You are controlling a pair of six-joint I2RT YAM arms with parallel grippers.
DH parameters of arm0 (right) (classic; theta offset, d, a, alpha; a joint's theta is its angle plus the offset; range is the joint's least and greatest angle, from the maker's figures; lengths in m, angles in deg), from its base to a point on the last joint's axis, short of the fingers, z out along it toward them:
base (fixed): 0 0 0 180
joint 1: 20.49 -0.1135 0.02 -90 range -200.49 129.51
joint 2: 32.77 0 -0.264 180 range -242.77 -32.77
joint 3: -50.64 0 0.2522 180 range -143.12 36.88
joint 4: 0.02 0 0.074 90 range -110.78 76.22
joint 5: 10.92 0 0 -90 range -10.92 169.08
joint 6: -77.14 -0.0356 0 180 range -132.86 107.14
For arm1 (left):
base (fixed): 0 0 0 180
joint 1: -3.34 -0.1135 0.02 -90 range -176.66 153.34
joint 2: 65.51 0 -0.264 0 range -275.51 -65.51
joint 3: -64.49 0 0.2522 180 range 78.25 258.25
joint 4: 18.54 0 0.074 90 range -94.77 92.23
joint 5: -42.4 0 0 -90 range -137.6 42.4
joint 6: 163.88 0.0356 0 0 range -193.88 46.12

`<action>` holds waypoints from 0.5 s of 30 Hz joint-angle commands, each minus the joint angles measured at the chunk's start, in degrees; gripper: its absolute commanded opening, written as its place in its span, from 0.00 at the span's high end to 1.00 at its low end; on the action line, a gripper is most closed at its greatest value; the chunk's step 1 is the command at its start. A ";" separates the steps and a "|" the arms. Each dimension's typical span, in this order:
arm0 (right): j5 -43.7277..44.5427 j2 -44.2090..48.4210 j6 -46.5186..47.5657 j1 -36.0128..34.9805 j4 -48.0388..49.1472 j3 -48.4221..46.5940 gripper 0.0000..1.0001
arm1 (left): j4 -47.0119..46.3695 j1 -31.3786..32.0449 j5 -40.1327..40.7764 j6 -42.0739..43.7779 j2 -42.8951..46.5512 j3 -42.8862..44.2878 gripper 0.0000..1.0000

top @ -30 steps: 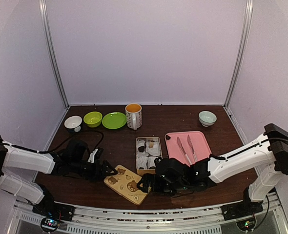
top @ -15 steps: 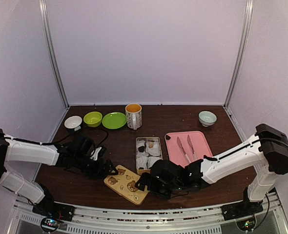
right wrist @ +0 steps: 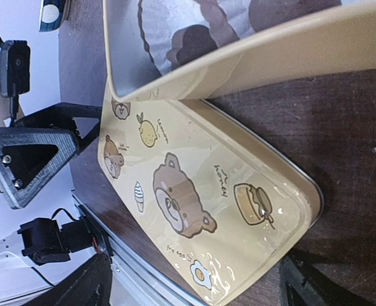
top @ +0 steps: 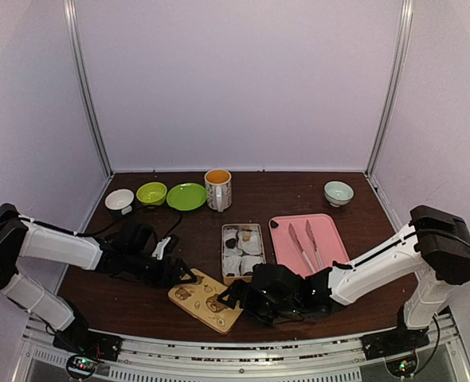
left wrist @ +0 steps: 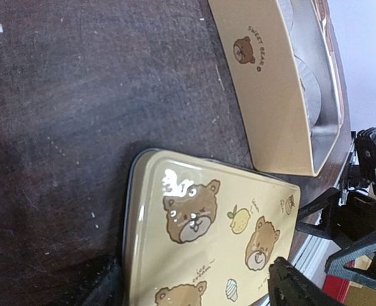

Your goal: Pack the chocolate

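The chocolate (top: 232, 241), a few small dark lumps in paper cups, lies in the open tan bear-printed tin (top: 256, 231); the lumps also show in the right wrist view (right wrist: 194, 41). The tin's bear-printed lid (top: 206, 300) lies flat on the table just near-left of the tin. My left gripper (top: 183, 278) is open at the lid's left end, its fingers either side of the lid (left wrist: 207, 236). My right gripper (top: 229, 296) is open at the lid's right end, fingers either side of its corner (right wrist: 194, 185). The tin's side wall (left wrist: 264, 89) is beyond the lid.
A pink tray (top: 332, 228) holding metal tongs (top: 300, 243) sits right of the tin. At the back stand a mug (top: 218, 189), a green plate (top: 186, 196), a green bowl (top: 151, 193), a white bowl (top: 119, 201) and a pale bowl (top: 338, 192).
My left gripper has moved right up to the lid's left end. My right gripper has stayed at the lid's right end. The lid and tin have stayed put.
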 commanded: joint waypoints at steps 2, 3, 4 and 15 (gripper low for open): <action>2.43 1.07 -1.34 0.39 8.03 5.05 0.09 | 1.51 1.07 -6.34 -3.84 -0.06 -4.54 0.26; 2.28 1.06 -0.91 0.41 8.46 4.92 0.09 | 1.64 1.10 -6.93 -3.90 0.84 -4.43 0.28; 1.91 1.02 -0.36 0.40 8.88 4.64 0.10 | 2.34 1.15 -7.13 -3.78 1.66 -4.24 0.28; 3.97 4.13 1.85 0.39 8.10 5.14 0.11 | 8.26 2.21 -7.66 -5.96 12.62 -1.83 0.28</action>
